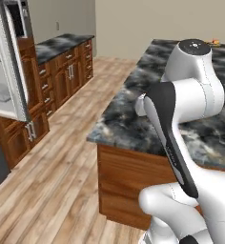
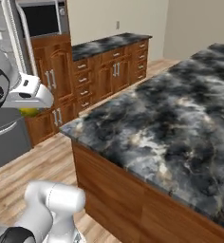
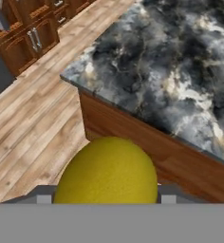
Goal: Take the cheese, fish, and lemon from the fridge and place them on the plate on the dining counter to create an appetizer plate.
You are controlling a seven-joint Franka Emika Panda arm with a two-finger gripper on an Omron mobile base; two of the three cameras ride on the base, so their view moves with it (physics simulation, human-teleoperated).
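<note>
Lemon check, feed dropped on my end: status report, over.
Gripper shut on lemon, fingers either side. Lemon held above floor, short of dining counter. Counter corner and cabinet side ahead.

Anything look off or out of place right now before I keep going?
Only the fridge: its door hangs open at the left. The lemon sits squarely in the hand, over the floor beside the dining counter. Nothing spilled or damaged.

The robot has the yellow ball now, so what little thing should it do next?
Probably carry it out over the marbled stone dining counter toward the plate. The round yellow-green lemon sits between the jaws of the gripper, hanging above the wood floor beside the counter's corner, not yet over the stone.
</note>
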